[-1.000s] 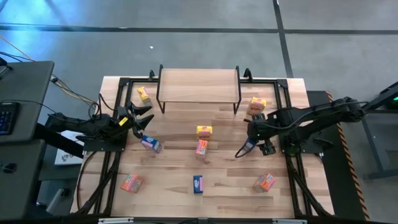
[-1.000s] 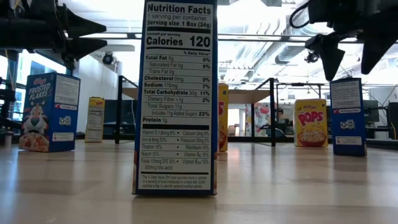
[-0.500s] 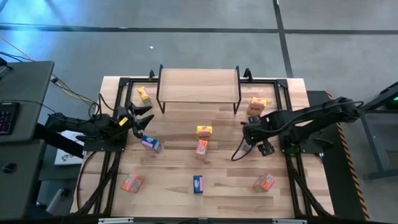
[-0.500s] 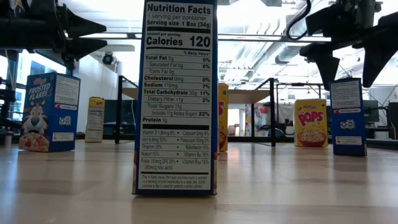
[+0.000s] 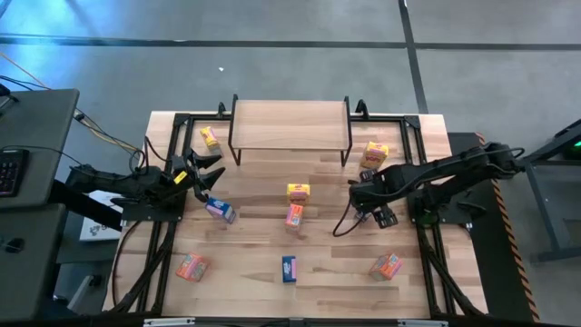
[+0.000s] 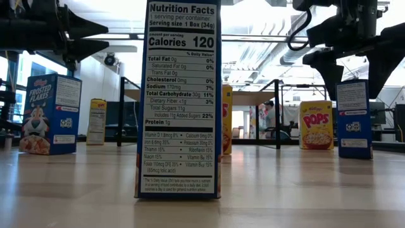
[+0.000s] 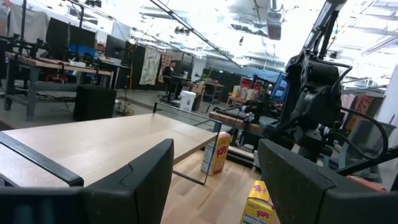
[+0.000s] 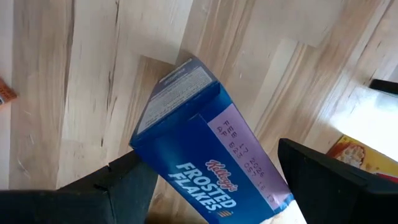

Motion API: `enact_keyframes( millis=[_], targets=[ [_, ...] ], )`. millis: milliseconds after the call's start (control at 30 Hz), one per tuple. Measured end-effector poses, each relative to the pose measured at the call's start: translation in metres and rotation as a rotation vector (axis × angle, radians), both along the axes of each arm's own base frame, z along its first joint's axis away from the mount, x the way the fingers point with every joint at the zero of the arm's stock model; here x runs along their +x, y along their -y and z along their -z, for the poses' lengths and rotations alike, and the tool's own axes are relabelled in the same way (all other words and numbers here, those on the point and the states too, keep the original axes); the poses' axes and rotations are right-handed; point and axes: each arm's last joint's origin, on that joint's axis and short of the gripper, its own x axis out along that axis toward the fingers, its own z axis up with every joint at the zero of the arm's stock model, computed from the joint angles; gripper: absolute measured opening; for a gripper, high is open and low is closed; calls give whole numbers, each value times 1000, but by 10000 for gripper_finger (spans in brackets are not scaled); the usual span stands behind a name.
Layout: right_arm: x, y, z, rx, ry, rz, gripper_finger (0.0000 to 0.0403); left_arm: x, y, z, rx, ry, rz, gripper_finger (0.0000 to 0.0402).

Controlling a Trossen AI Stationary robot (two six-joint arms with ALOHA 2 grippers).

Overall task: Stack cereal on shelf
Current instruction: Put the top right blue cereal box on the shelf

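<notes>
My right gripper [image 5: 363,207] hangs open, pointing down over a blue cereal box [image 8: 205,155] that stands upright on the table right of centre. In the low view its fingers [image 6: 333,73] flank the top of the box [image 6: 353,117] without touching it. My left gripper [image 5: 209,173] waits open above the table's left side, near another blue box [image 5: 221,211]. The shelf [image 5: 289,125], bare on top, stands on thin black legs at the far middle. Yellow boxes [image 5: 298,191] and orange-red boxes [image 5: 293,216] stand or lie scattered about the table.
Yellow boxes stand left [image 5: 211,138] and right [image 5: 375,153] of the shelf. Near the front edge are an orange-red box [image 5: 191,266], a blue one [image 5: 289,268] and another orange-red one [image 5: 386,265]. Black frame rails [image 5: 427,236] run along both table sides.
My right gripper has come down and shifted a little toward the table's left, rolling slightly, so that it now hangs over the upright blue box with its fingers still apart. The box has not moved.
</notes>
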Motion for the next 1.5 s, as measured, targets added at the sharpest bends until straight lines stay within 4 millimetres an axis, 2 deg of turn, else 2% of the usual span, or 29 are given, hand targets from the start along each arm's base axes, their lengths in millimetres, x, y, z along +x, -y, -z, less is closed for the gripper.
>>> enact_keyframes(
  millis=[367,933,1400,1500],
  targets=[
    [1,0,0,0,6,4,253,0,0,0,0,-1,1,225],
    [1,-1,0,27,18,78,195,0,0,0,0,0,1,225],
    [7,-2,-1,79,77,199,188,0,0,0,1,-2,10,225],
    [9,-3,-8,90,99,247,188,0,0,1,2,-7,10,225]
  ],
)
